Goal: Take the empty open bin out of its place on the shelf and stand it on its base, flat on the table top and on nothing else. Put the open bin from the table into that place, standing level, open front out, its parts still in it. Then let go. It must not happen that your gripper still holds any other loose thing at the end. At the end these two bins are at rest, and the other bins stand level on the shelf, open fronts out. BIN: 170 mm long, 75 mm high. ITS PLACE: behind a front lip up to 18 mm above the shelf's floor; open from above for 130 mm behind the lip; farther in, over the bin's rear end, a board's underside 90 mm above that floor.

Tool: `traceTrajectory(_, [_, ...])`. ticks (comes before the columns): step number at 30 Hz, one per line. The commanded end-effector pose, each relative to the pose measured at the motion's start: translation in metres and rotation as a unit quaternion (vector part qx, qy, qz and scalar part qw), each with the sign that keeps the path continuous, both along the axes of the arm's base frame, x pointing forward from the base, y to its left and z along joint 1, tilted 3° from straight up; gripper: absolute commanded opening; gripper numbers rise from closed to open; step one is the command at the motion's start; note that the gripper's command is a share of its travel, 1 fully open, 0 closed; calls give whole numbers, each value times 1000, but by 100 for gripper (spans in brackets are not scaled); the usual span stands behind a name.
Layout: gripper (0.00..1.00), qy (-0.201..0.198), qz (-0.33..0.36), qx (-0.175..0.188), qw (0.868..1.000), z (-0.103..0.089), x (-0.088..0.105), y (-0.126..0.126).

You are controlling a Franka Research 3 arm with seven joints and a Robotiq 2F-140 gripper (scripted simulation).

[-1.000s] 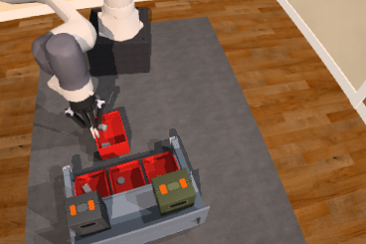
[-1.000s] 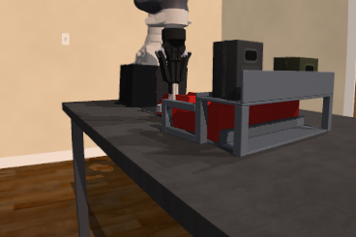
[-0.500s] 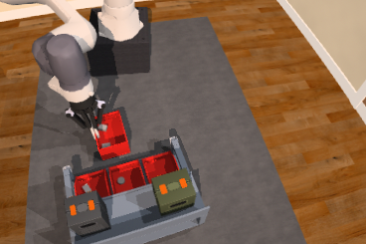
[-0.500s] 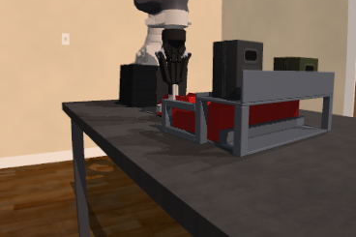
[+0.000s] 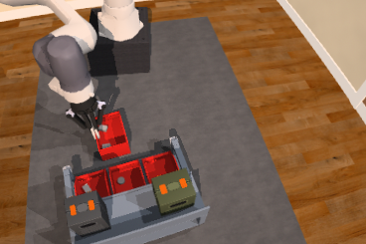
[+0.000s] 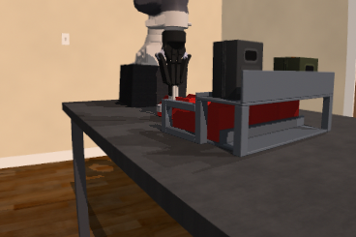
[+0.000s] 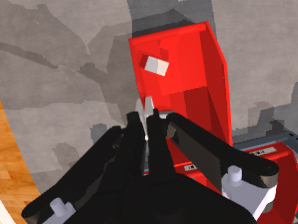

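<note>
The red open bin from the table (image 5: 115, 129) (image 7: 190, 60), with grey parts in it, appears to stand on the table behind the shelf in the top view. My gripper (image 5: 95, 132) (image 6: 173, 92) (image 7: 146, 106) is shut at the bin's left wall in the wrist view, one fingertip on each side, so it appears to pinch that thin wall. The pinched spot is partly hidden by the fingers. The shelf (image 5: 127, 207) (image 6: 287, 86) holds three red bins. The right one (image 5: 160, 162) looks empty; the left (image 5: 97, 180) and middle (image 5: 130, 172) ones each hold a grey part.
A dark grey box (image 5: 87, 214) (image 6: 238, 69) and a green box (image 5: 173, 190) (image 6: 296, 63) stand on the shelf's upper board, the green one near the empty bin. A post (image 5: 174, 143) rises at the shelf's right end. The table bin is close to the shelf's bin side.
</note>
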State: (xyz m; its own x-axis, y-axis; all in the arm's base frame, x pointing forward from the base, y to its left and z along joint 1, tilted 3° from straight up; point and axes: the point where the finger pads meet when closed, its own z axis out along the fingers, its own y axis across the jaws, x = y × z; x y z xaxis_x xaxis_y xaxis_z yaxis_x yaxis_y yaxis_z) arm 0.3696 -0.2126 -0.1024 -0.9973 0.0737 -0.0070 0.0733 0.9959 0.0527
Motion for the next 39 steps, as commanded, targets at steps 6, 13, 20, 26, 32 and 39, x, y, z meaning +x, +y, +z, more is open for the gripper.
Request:
traceTrajectory(6, [15,-3,-3,0,1000,0,3,0])
traceTrajectory(13, [15,-3,-3,0,1000,0,3,0])
traceTrajectory(20, [15,-3,-3,0,1000,0,3,0])
traceTrajectory(26, [15,-3,-3,0,1000,0,3,0])
traceTrajectory(32, [15,-3,-3,0,1000,0,3,0])
traceTrajectory(39, [15,-3,-3,0,1000,0,3,0])
